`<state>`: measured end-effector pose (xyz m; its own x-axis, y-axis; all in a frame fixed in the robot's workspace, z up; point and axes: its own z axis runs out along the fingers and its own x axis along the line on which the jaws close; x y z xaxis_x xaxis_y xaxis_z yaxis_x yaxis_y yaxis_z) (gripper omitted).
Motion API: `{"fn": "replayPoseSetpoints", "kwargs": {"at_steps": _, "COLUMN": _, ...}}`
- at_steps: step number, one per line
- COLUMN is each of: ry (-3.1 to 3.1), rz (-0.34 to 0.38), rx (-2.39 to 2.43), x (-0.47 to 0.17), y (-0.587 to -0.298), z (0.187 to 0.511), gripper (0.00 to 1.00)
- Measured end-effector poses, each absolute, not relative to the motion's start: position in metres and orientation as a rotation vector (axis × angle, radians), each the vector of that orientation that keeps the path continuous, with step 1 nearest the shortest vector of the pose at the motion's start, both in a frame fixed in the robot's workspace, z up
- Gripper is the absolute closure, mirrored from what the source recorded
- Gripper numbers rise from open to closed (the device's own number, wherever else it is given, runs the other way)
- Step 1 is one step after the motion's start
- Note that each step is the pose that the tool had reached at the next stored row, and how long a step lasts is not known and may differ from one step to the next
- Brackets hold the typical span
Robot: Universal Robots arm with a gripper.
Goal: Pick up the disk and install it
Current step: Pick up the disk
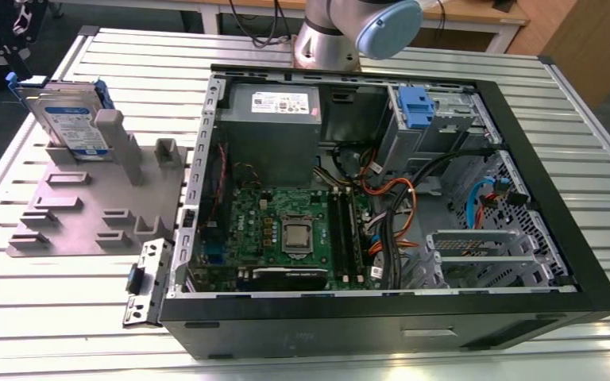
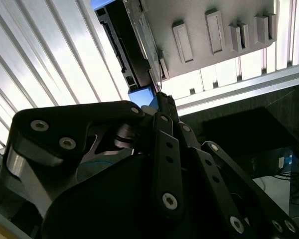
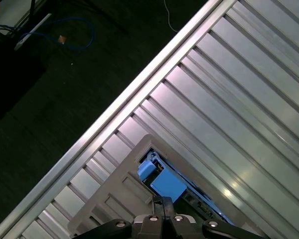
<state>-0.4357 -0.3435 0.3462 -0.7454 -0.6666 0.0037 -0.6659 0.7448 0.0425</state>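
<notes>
Exterior view: grey fixture plate [image 1: 72, 214] lies flat on the slatted aluminium tabletop [image 1: 559, 119]. The disk [image 1: 72, 119] stands upright on edge in a slot at the far corner of the plate, label face visible and blue caddy rails [image 1: 102, 111] along its sides. An open computer case [image 1: 390, 317] sits just beside the plate, with the motherboard [image 1: 283, 230] exposed. A blue latch [image 1: 415, 107] sits on the drive cage at the side of the case away from the plate. The robot arm [image 1: 348, 32] rises behind the case.

Second wrist view: the gripper [image 2: 162, 99] is seen over its black linkage. Its fingers [image 2: 165, 124] are closed tip to tip with nothing between them. Just past the tips is the disk [image 2: 122, 45], seen edge-on and seated in the fixture plate [image 2: 194, 20]. The tabletop [image 2: 50, 59] slats run alongside the plate.

First wrist view: the gripper [image 3: 163, 203] tips are pressed together. The disk's blue caddy rail [image 3: 164, 185] shows just beyond them, standing out of the fixture plate [image 3: 119, 194]. No contact between tips and rail is discernible. The tabletop [image 3: 229, 89] extends beyond the plate, and dark floor [image 3: 50, 89] lies past its edge.
</notes>
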Motion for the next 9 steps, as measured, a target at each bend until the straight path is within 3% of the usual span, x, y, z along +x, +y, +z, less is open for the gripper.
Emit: {"fn": "replayPoseSetpoints", "kwargs": {"at_steps": 9, "ry": -2.909, "rz": -0.06, "rx": 1.135, "x": -0.4357, "y": -0.3435, "z": 0.3462, "gripper": 0.89}}
